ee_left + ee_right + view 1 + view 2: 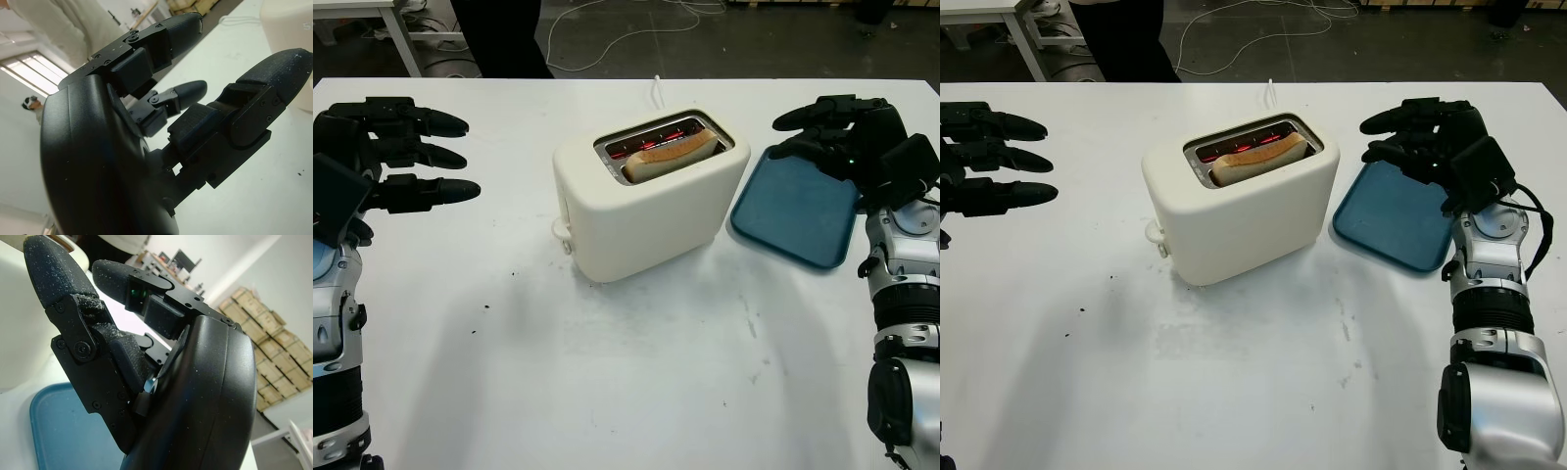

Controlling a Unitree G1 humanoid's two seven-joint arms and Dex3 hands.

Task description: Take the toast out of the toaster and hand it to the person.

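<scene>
Inside the toaster [651, 191], toast [671, 155], untouched

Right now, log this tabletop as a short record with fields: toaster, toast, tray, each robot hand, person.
toaster: cream plastic two-slot toaster, mid-table, elements glowing red
toast: browned slice of toast standing in the toaster's near slot
tray: blue rectangular plastic tray, on the table right of the toaster
left robot hand: open, above the table left of the toaster
right robot hand: open, over the tray's far edge
person: dark-clothed legs beyond the table's far edge
</scene>
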